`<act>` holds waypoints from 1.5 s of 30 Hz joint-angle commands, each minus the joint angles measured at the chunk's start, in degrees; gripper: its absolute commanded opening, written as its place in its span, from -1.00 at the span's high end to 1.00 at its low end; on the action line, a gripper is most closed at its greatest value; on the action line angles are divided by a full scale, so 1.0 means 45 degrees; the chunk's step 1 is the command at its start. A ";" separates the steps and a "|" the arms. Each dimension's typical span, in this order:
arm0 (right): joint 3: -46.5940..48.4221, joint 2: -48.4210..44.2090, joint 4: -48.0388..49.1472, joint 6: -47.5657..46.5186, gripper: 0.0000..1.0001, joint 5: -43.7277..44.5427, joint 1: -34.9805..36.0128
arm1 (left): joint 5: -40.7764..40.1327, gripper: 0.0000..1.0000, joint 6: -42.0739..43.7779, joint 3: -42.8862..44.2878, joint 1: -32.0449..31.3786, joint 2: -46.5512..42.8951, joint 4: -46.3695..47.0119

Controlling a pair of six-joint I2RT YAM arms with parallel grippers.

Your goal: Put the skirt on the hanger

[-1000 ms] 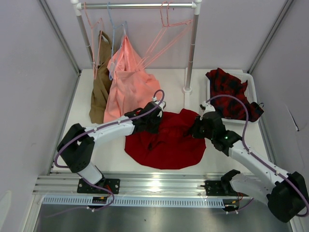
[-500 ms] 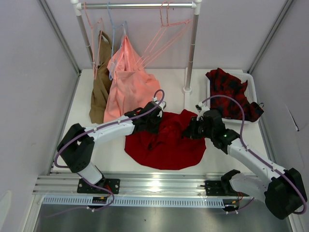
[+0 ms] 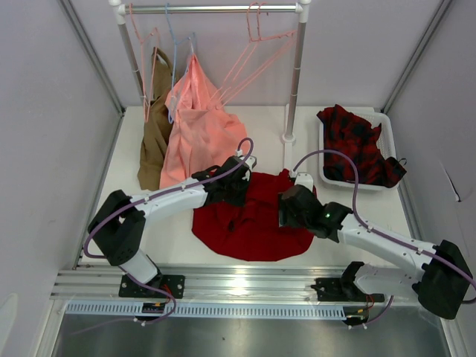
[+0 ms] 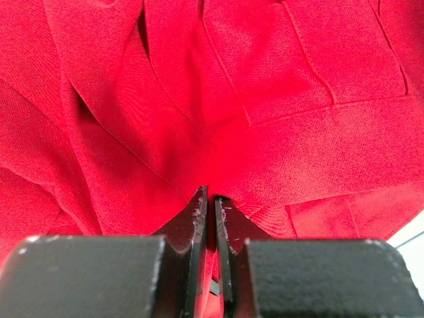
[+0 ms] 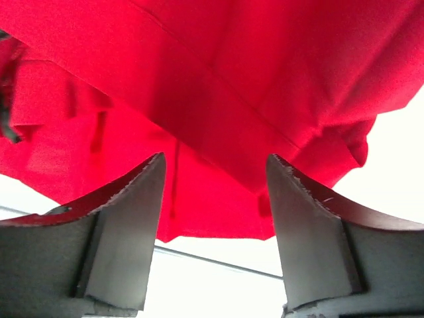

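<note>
Left hand point(image 3: 233, 187): narrow, jaws almost together, pinching a fold of the skirt point(image 3: 253, 227) at its far-left edge. In the wrist view, red cloth sits right at the tips of the fingers point(image 4: 195, 218).
Right hand point(image 3: 287, 211): wide, jaws well apart with nothing gripped. It hangs low over the right side of the skirt, and red cloth fills the wrist view beyond the fingertips point(image 5: 149, 179).
Skirt: crumpled in a rough round heap on the bench point(image 3: 178, 239), in the middle towards the near edge, between the two arms.
Hanger point(image 3: 269, 36): hooked on the rail of the rack point(image 3: 296, 74) at the far edge, near the rail's right end, tilted and well apart from the skirt.
Other clothes: a salmon-pink garment point(image 3: 195, 134) and a brown garment point(image 3: 155, 141) hang at the left end of the rail. A red-and-black checked garment point(image 3: 357, 141) lies in a white tray point(image 3: 346, 183) by the right edge.
</note>
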 commanded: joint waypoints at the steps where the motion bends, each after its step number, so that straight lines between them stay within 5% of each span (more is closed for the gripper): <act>1: 0.0629 -0.0131 -0.1120 0.1278 -0.35 0.2467 0.0896 | 0.0150 0.78 0.0276 0.0436 0.0046 -0.0163 0.0391; 10: -0.0463 0.0102 -0.1103 0.2220 -0.29 0.3641 0.1525 | 0.0248 0.78 0.0315 0.0495 0.0046 -0.0085 0.0371; 19: -0.0914 0.1078 0.1240 0.1107 -0.23 0.3485 0.0276 | 0.0190 0.77 0.0374 0.0475 0.0027 -0.0241 0.0254; 26: -0.1031 0.0730 0.2394 0.0092 0.48 0.3350 -0.0662 | 0.0053 0.78 0.0549 0.0651 0.0046 -0.0495 -0.0058; 30: -0.0836 0.0182 0.2336 -0.0436 0.72 0.2725 -0.0877 | -0.0142 0.79 0.0647 0.0749 0.0046 -0.0924 -0.0312; 35: -0.1031 -0.1571 0.3174 -0.1490 0.98 -0.1059 -0.1092 | -0.0453 0.82 0.0686 0.1002 0.0046 -0.1705 -0.0800; 45: -0.0972 -0.4561 0.5495 -0.0927 1.00 -1.0621 -0.2321 | -0.1489 0.82 0.0784 0.1686 0.0066 -0.2546 -0.1875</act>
